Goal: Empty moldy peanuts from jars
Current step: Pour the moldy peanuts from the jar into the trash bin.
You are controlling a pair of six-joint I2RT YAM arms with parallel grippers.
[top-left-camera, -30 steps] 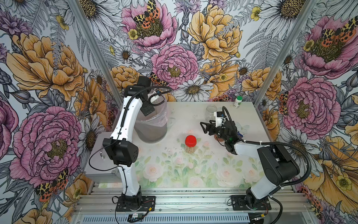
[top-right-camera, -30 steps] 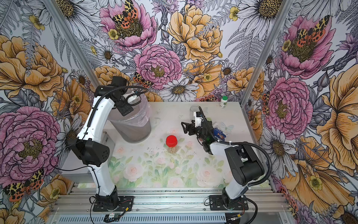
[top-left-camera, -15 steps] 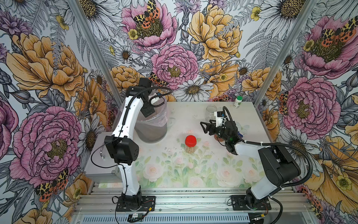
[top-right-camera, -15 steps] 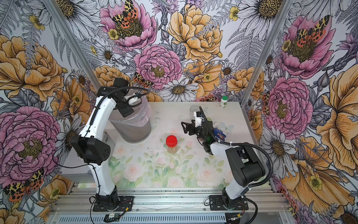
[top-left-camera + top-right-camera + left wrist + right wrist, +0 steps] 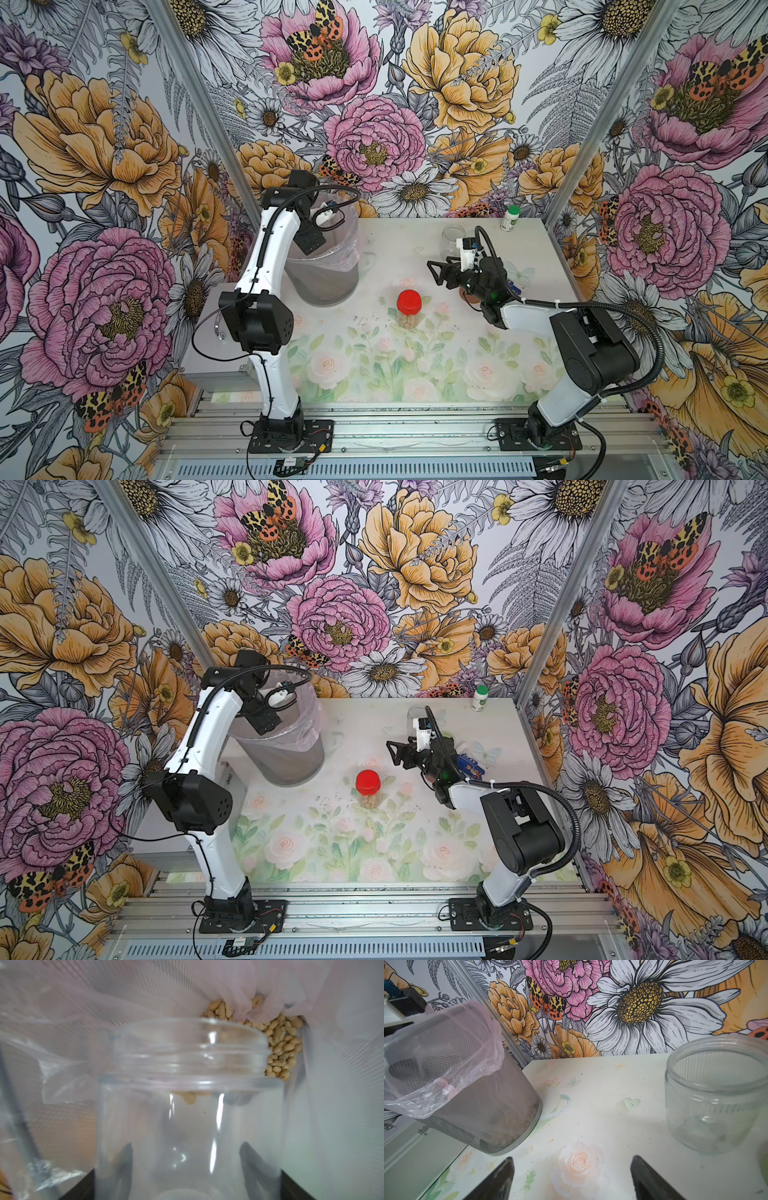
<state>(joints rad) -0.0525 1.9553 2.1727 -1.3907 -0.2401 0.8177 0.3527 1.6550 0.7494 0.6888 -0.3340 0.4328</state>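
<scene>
Left fingers point(image 5: 83, 1188): closed at a wide span on an open clear jar point(image 5: 187, 1126), lid off, held down inside the lined mesh bin point(image 5: 328, 286). The jar's long axis runs from the fingers toward the bin floor, mouth leading. It looks all but drained, with one nut point(image 5: 189, 1098) lodged at the shoulder. The moldy peanuts point(image 5: 280, 1043) lie heaped in the liner just beyond the mouth. Right fingers point(image 5: 500, 1180): spread wide, holding nothing, hovering over the bench point(image 5: 374, 374) and pointed toward the bin. An empty lidless jar point(image 5: 716, 1105) stands just beside them, toward the back wall. In my judgement the outstanding item is the red-lidded jar point(image 5: 409, 309), upright near mid-bench with nuts showing through its wall. It stands below the right fingers, on their near side and slightly to their left, long axis vertical, lid uppermost. The right arm is plainly the nearer; the left is occupied in the bin. Approach from the right appears the shorter route, though unscrewing would likely call for both arms. A small white bottle point(image 5: 510, 218) at the back edge is no part of this.
</scene>
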